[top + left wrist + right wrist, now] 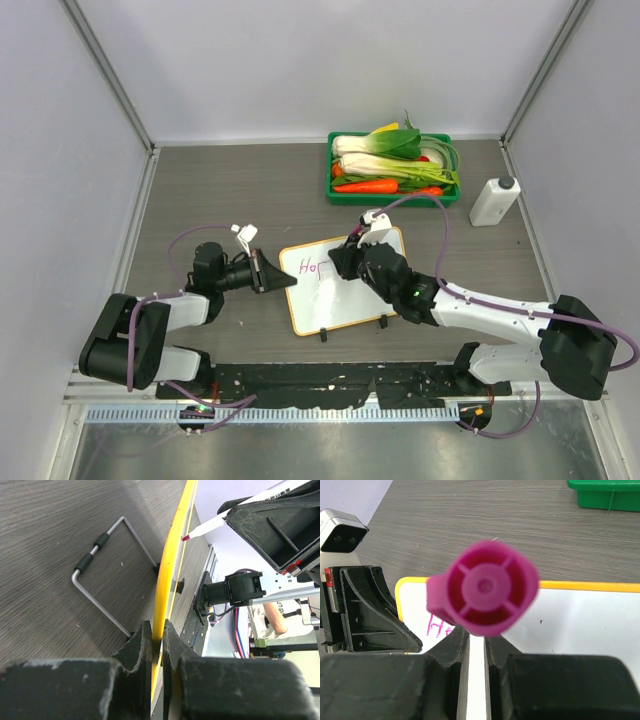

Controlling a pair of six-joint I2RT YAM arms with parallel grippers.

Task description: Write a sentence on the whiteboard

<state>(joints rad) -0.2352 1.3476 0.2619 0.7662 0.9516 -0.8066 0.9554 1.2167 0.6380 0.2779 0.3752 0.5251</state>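
Overhead, board: the board [350,290] lies at mid-table [220,190], turned slightly askew, with two black feet [323,336] at its near edge.
Overhead, writing: a few pink letters [314,268] sit near the board's upper left corner.
Overhead, left gripper: the left gripper [283,276] is closed on the board's left edge.
Overhead, right gripper: the right gripper [346,262] hangs over the board's upper middle, just right of the letters.
Overhead, elsewhere: a green tray [336,185] of vegetables stands at the far side and a white bottle [494,201] to its right, both well apart from the board.

Left wrist, grip: the fingers [141,647] pinch the yellow-orange rim [167,570], seen edge-on.
Left wrist, marker: the red-pink tip [185,538] meets the board's face just past the rim.
Left wrist, wire: a bent wire stand [97,547] with two black sleeves runs to the rim on the other side.

Right wrist, grip: the jaws are clamped on the marker [485,587], whose magenta end faces the camera.
Right wrist, board: white face and orange rim lie below, pink strokes at its left corner beside the left gripper.
Right wrist, tray: one green corner shows at top right.
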